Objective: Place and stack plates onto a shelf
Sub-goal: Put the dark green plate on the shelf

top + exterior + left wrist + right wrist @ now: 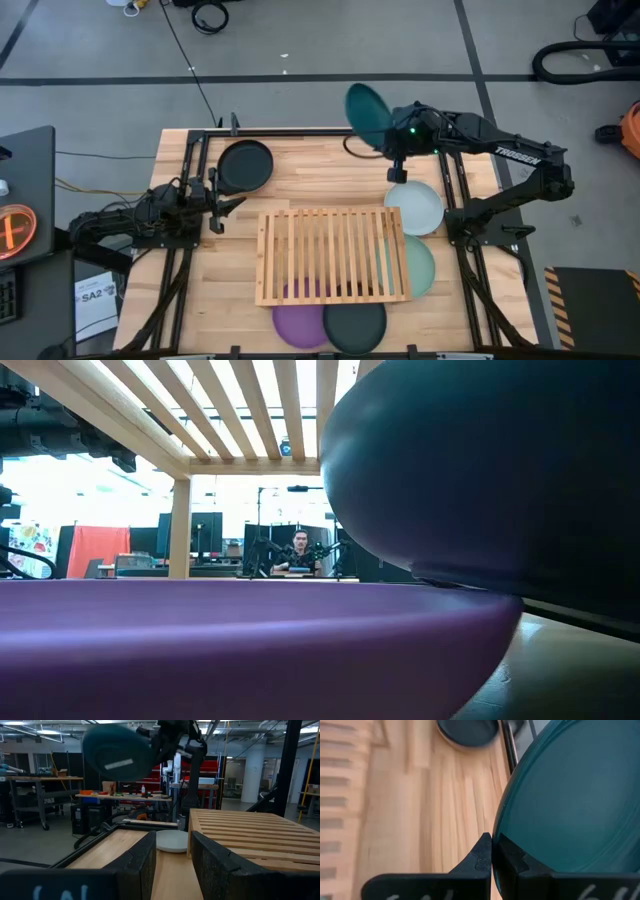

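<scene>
Light wooden slatted rectangular shelf (333, 255) mid-table. Round matte dark teal plate (368, 116) lifted, tilted, past far edge. Black plate (246, 165) far left; pale blue-white plate (414, 208) right; mint green plate (421, 266), purple plate (298, 324), second dark teal plate (355, 325) partly under shelf.

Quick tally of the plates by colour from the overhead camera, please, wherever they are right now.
Dark teal round plate held by right gripper: 1
Black round plate: 1
Pale blue-white round plate: 1
Mint green round plate: 1
Purple round plate: 1
Dark teal round plate at table's near edge: 1
Total: 6
</scene>
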